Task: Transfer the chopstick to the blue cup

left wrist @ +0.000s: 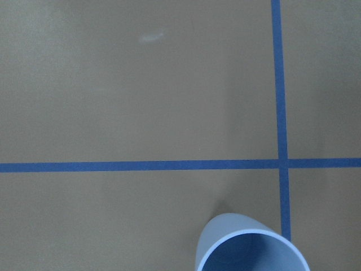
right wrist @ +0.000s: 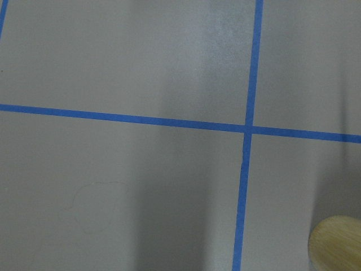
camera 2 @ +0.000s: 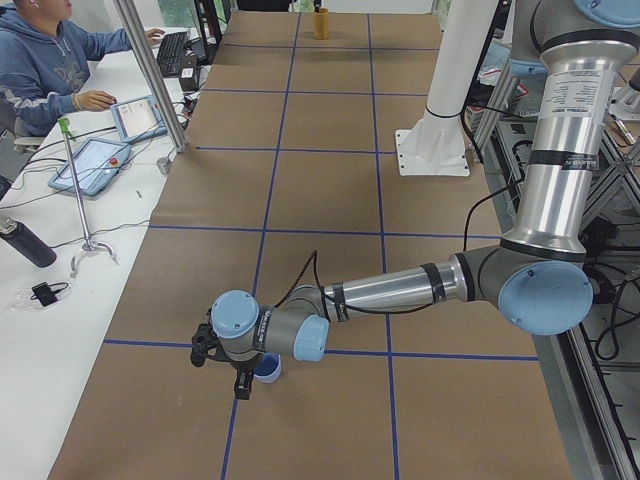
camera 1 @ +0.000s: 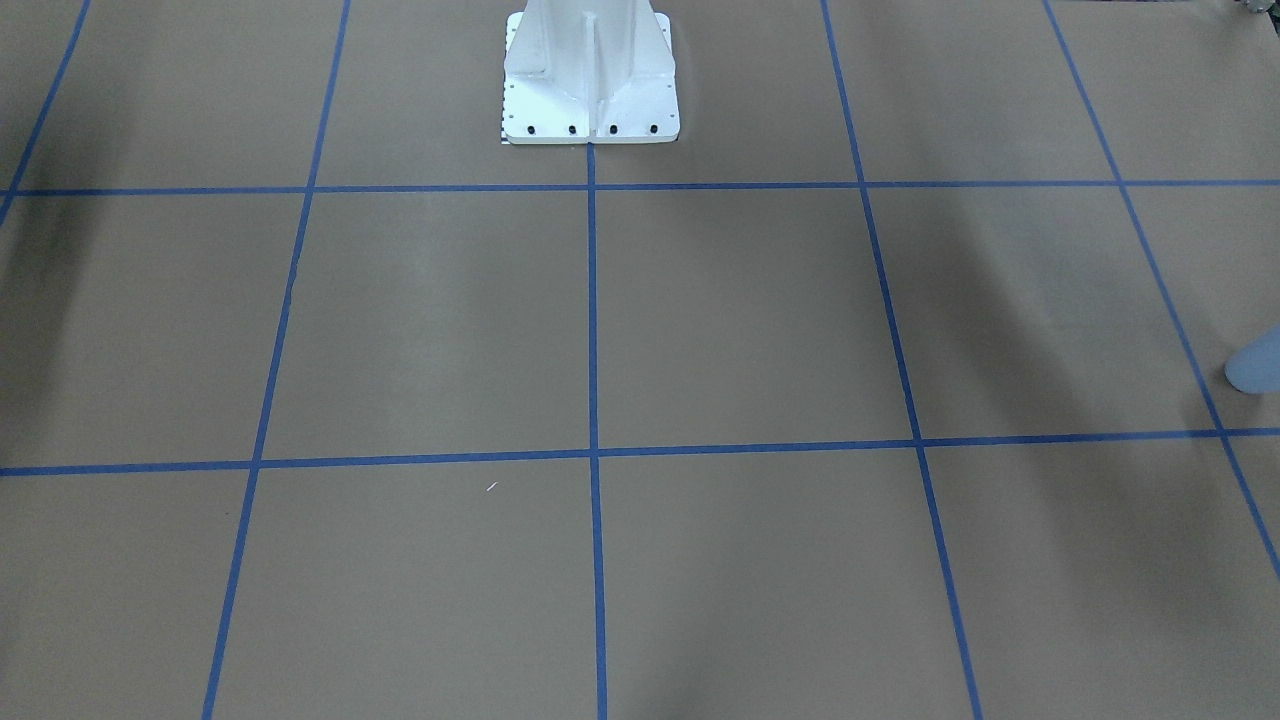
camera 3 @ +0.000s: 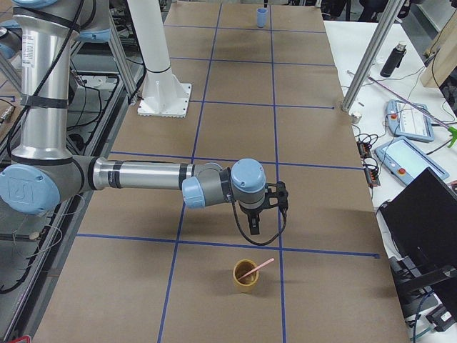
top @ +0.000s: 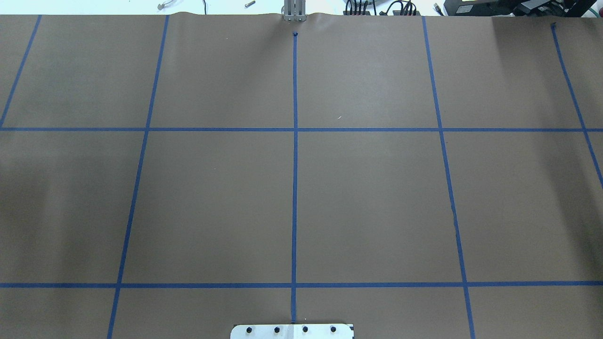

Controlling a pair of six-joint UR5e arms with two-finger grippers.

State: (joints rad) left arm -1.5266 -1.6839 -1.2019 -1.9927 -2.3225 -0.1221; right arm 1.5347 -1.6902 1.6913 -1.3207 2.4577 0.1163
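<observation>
Chopstick: the pink chopstick [camera 3: 257, 269] stands tilted inside a tan cup [camera 3: 246, 276], with its upper end leaning over the rim toward 2 o'clock in the right side view.
Tan cup: upright on the tabletop [top: 212, 202], at 6 o'clock of the right gripper [camera 3: 254, 225] and apart from it. The right wrist view shows only part of its outer side, at 5 o'clock.
Blue cup: the blue cup [camera 2: 266, 368] stands upright near a crossing of the blue tape lines [left wrist: 141, 166], at the far end of the tabletop from the tan cup. It is empty (its darker inside shows in the left wrist view).
Left gripper: the left gripper [camera 2: 243, 384] is well above the tabletop, with the blue cup below it at 4 o'clock. Contact cannot be judged.
Fingers, left: cannot tell how far open; nothing is seen held.
Fingers, right: cannot tell how far open; nothing is seen held.
Person: a person [camera 2: 40, 60] is seated at 10 o'clock in the left side view.
</observation>
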